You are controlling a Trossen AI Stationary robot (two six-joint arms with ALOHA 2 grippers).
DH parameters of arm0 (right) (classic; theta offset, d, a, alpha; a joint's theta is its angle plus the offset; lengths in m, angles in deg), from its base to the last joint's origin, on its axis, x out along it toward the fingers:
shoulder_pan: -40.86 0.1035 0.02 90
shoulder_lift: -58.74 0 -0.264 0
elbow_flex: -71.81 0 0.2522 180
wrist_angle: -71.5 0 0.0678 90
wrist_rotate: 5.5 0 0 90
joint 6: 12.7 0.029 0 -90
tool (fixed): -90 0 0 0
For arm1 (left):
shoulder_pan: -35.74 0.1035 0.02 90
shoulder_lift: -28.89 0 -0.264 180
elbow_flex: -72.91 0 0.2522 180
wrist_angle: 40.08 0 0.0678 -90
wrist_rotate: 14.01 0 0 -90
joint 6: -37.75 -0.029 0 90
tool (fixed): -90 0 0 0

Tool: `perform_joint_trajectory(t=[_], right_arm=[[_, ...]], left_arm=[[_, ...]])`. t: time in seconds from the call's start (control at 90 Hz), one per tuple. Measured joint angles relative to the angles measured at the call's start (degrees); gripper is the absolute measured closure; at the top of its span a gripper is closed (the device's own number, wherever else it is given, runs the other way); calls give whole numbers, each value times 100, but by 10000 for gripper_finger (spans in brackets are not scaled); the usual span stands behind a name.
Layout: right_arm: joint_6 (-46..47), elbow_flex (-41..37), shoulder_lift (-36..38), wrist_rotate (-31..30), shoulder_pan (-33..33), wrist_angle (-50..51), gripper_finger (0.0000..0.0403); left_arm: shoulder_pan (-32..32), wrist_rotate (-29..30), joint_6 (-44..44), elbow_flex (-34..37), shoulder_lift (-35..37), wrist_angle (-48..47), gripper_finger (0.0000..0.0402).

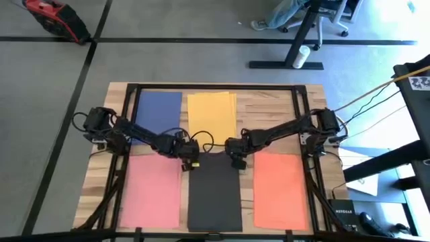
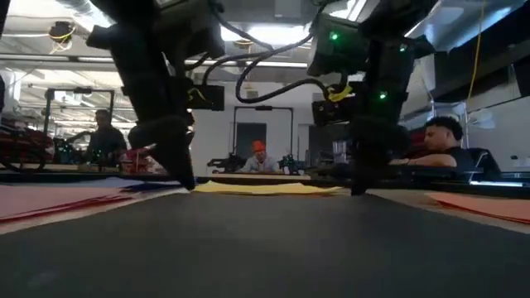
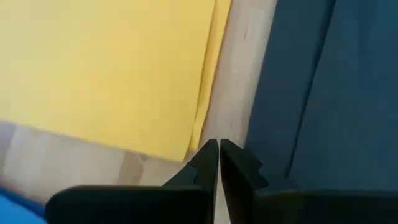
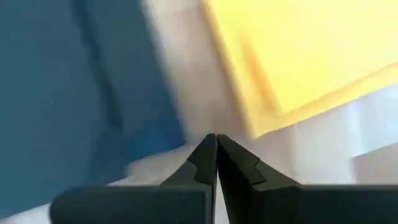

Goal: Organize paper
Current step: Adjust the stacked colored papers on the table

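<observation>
5 sets of paper are lying flat on the wooden surface (image 1: 269,104): the blue paper (image 1: 158,107) is sitting toward the far left corner, the yellow paper (image 1: 211,114) is resting beside it at the middle of the far edge with its sheets slightly fanned, the pink paper (image 1: 152,190) is lying at the near left, the dark grey paper (image 1: 213,191) is lying at the middle of the near edge, and the orange paper (image 1: 281,190) is lying at the near right. All 5 are sitting apart from each other with bare wood showing between them. The left gripper (image 1: 190,163) is reaching in from the left edge and pointing down at the far left corner of the dark grey paper, in the strip of wood between that sheet and the yellow one; its jaws are pressed together with only a hairline between the tips. The right gripper (image 1: 236,161) is reaching in from the right edge and hanging over the far right corner of the same dark grey sheet, its jaws likewise drawn together. In the low view both tips are coming down at or just above the sheet's far edge; contact cannot be told. In the room beyond, 3 people are sitting at desks.
</observation>
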Motion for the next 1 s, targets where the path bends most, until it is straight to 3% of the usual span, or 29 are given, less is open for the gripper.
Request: perform_joint_trajectory(t=[0.7,1.0], right_arm=[[-370,7,0,1365,-209,-390,403],[-366,7,0,1595,-181,-390,403]], left_arm=[[-138,-317,-97,-7,-136,220,400],[-367,-323,31,-7,-138,217,400]])
